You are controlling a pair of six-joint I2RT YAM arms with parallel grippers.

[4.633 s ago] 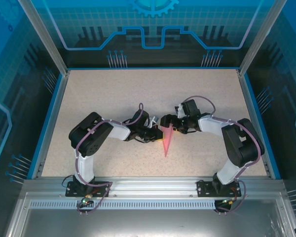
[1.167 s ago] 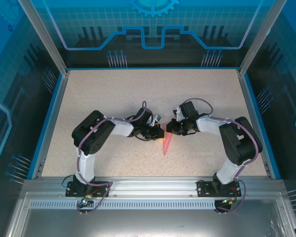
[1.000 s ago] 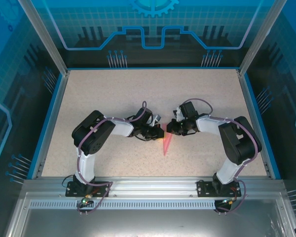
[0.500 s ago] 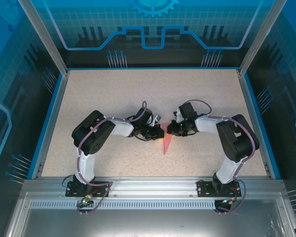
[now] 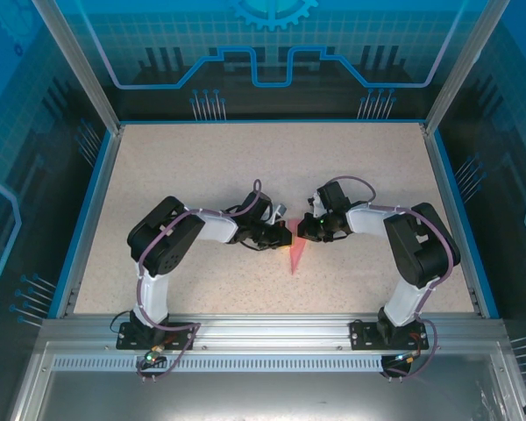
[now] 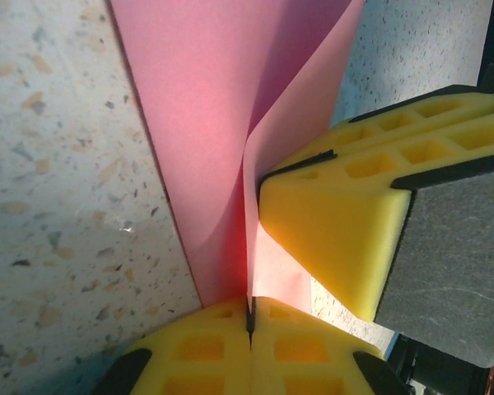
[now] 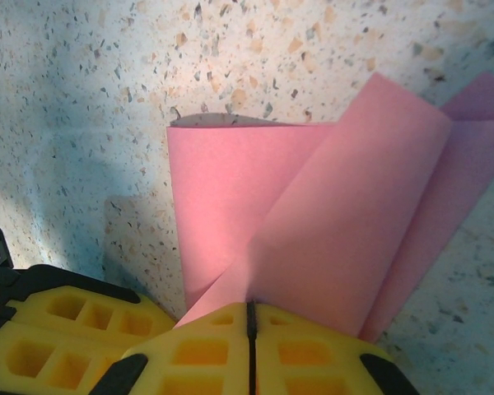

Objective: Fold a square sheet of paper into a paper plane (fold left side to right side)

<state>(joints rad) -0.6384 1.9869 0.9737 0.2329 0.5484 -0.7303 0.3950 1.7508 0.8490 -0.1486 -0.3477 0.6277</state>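
Speckled tabletop (image 5: 202, 175) inside the blue-walled enclosure is carrying the paper plane (image 5: 294, 256), which is lying near the middle, between my two arms, its nose pointing toward the near edge. My right gripper (image 7: 249, 317) has closed, and it is now pinching an upper flap at the wide tail end. My left gripper (image 6: 249, 317) is staying pressed together on the central ridge, just beside the right one. I am judging that both sides are now secured, so the next crease can be worked. The salmon-pink paper is showing as a slim dart, with its layers overlapping and one flap standing up off the table.
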